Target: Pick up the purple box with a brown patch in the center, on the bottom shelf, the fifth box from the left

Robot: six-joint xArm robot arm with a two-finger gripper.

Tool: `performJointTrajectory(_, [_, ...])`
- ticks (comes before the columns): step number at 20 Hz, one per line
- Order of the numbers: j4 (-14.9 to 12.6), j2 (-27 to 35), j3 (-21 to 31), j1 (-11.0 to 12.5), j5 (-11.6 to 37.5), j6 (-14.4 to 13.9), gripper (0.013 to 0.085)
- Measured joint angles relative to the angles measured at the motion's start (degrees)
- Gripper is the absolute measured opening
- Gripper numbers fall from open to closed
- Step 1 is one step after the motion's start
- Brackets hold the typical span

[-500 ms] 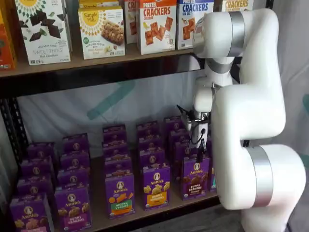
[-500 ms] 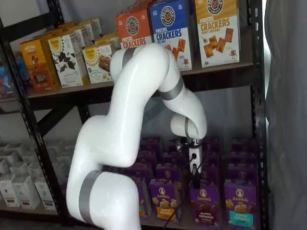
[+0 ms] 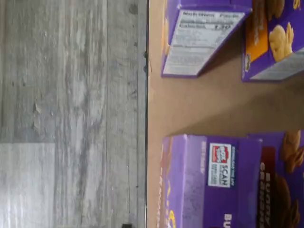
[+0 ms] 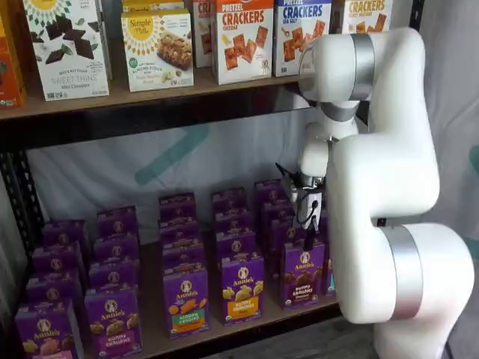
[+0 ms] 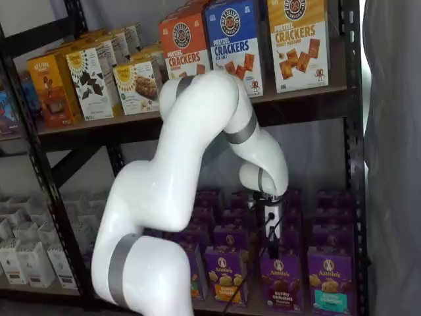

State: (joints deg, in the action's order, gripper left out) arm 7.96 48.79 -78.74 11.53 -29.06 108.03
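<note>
The purple box with brown bunny cookies on its front stands upright at the front of its column on the bottom shelf. It shows in both shelf views, in one of them as the purple box. My gripper hangs just above the box's top front edge, its dark fingers pointing down with a cable beside them. The gripper is open and holds nothing. In the wrist view the purple box lies close below the camera, at the edge of the bottom shelf.
More purple boxes fill the columns on both sides, among them an orange-banded one and a teal-banded one. Cracker boxes line the upper board. A black rack post stands at the right. Grey floor lies beyond the shelf edge.
The arm has sunk a little, carrying the gripper lower and closer to the top of the purple box. The boxes have not moved.
</note>
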Motion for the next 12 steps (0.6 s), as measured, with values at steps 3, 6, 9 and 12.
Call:
performJointTrajectory(3, [-2.4, 1.5, -1.7, 0.0, -0.5, -2.1, 0.0850])
performJointTrajectory(6, [-5.0, 2.7, -2.6, 0.0, -0.2, -4.3, 0.0850])
performJointTrajectory(9, [-7.0, 3.8, -3.1, -0.2, 0.4, -6.2, 0.0850])
performJointTrajectory(12, [-8.5, 5.0, -3.4, -0.3, 1.6, -7.6, 0.0850])
